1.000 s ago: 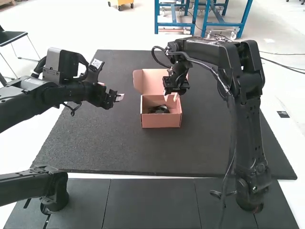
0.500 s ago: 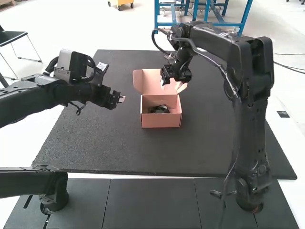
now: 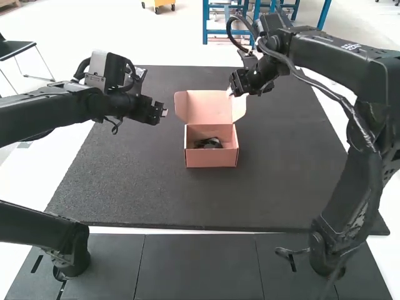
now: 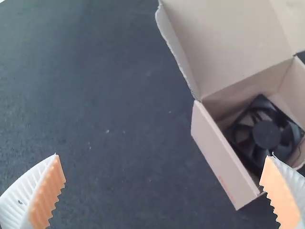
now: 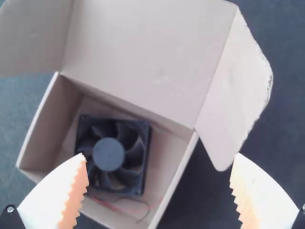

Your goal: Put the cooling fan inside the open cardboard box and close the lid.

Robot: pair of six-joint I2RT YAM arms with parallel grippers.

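The left gripper (image 3: 157,114) is held wide open. Its ribbed white fingers with orange pads (image 4: 46,188) are spread far apart, and nothing is held or touched by it. The right gripper (image 3: 239,88) is only partly open, and nothing is gripped between its fingers (image 5: 57,195). In the high view it is seen right at the upper corner of the lid (image 3: 206,107), by the side flap (image 5: 238,95). Whether the cardboard is touched there cannot be told.

In the high view the fan (image 5: 113,156) can be made out only as a dark shape behind the front wall of the box (image 3: 211,155). In the left wrist view part of it is hidden by the box's wall, and one edge is covered by a fingertip. A thin red wire (image 5: 121,202) is seen beside the fan inside the box, and its ends cannot be followed.

The fan is laid flat on the floor of the box, below and ahead of the right gripper, within the span of its open fingers. From the left gripper the box is set ahead and toward the right arm's side, apart from it, with bare mat (image 3: 125,181) under the fingers. The lid is stood open, leaning back from the box.
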